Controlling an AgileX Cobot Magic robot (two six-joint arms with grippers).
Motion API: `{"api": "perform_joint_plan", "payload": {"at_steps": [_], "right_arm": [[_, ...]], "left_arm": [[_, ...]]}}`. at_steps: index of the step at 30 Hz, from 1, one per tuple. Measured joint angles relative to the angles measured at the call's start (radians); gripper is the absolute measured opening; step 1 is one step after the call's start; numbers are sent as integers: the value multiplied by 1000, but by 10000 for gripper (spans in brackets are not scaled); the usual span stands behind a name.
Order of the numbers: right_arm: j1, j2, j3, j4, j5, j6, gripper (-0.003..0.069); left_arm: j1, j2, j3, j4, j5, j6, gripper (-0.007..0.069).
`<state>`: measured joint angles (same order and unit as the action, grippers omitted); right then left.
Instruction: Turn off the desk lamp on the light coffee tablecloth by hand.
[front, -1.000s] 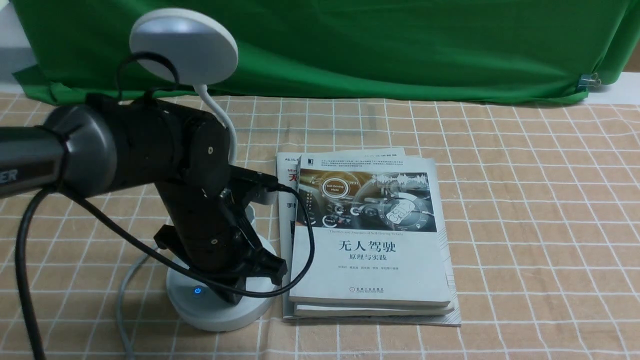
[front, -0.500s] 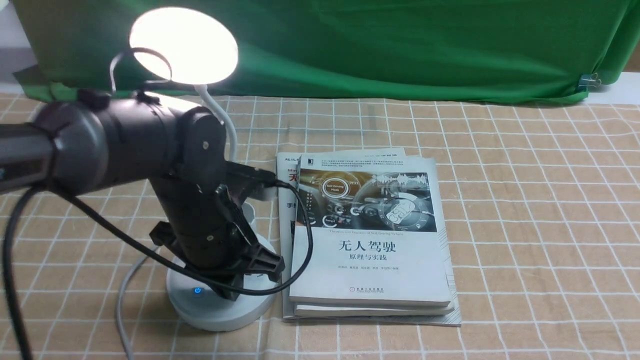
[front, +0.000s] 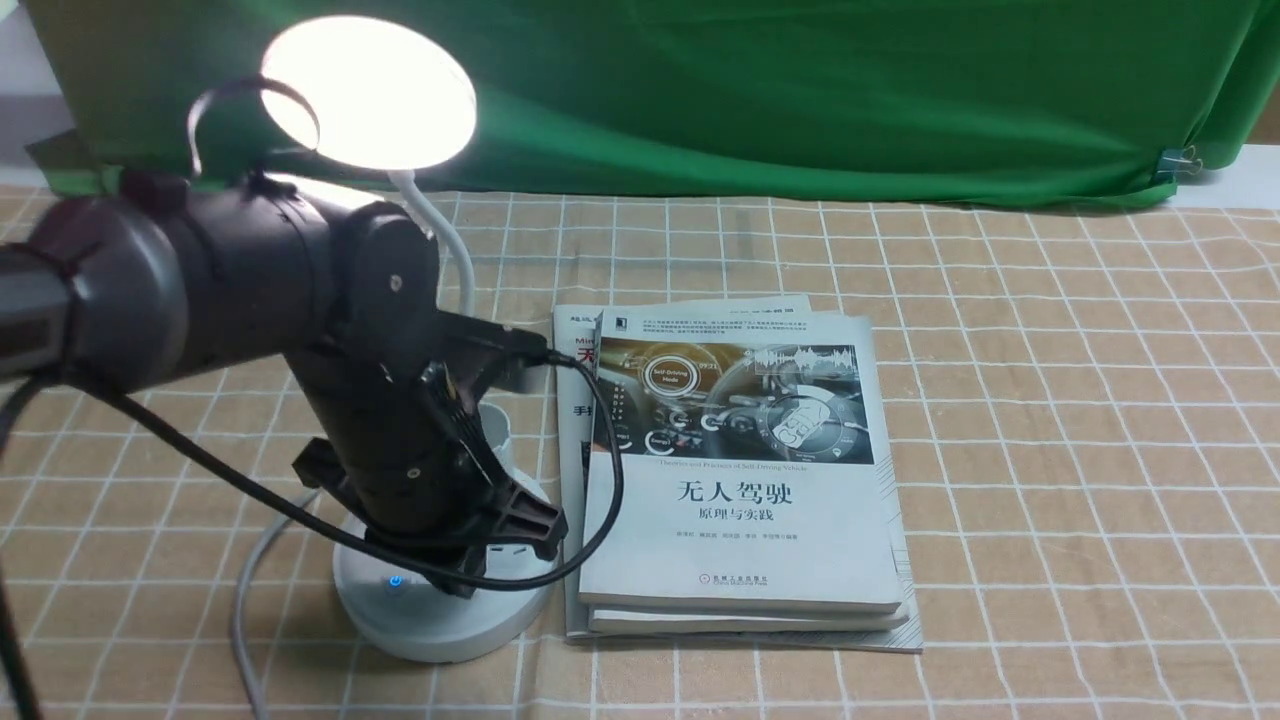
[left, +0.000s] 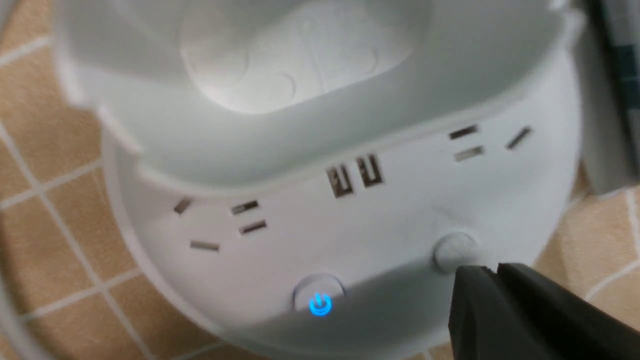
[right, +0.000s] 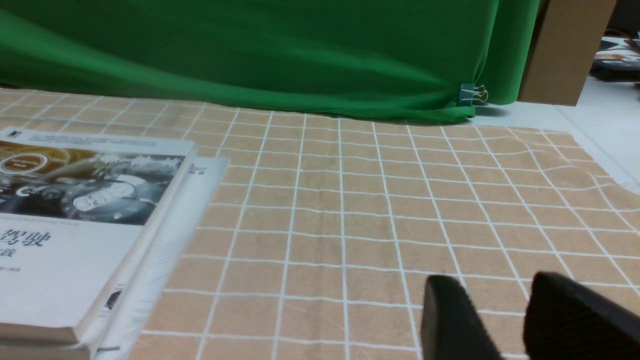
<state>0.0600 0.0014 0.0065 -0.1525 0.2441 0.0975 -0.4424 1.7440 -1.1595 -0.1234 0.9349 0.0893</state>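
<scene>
Left gripper (left: 492, 270): closed and empty, angled downward over the lit lamp's (front: 440, 625) base, around two o'clock from its glowing power button (front: 396, 581).

The tablecloth (front: 1050, 450) is tan-beige, gridded with thin white lines; the hanging cloth (front: 750, 100) is plain green. The lamp base (front: 440, 635) is white (its power symbol (front: 395, 581) a vivid blue), and the left jaws (left: 505, 270) are black.

left tool (left: 491, 269) | angled down | closed | right tool (right: 494, 281) | slightly parted
</scene>
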Motion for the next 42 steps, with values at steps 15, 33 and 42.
{"api": "perform_joint_plan", "payload": {"at_steps": [15, 33, 42], "right_arm": [[0, 0, 0, 0, 0, 0, 242], [0, 0, 0, 0, 0, 0, 242], [0, 0, 0, 0, 0, 0, 242]], "left_arm": [[0, 25, -5, 19, -6, 1, 17], [0, -372, 159, -92, -49, 0, 17], [0, -896, 575, -124, -482, 4, 17]]}}
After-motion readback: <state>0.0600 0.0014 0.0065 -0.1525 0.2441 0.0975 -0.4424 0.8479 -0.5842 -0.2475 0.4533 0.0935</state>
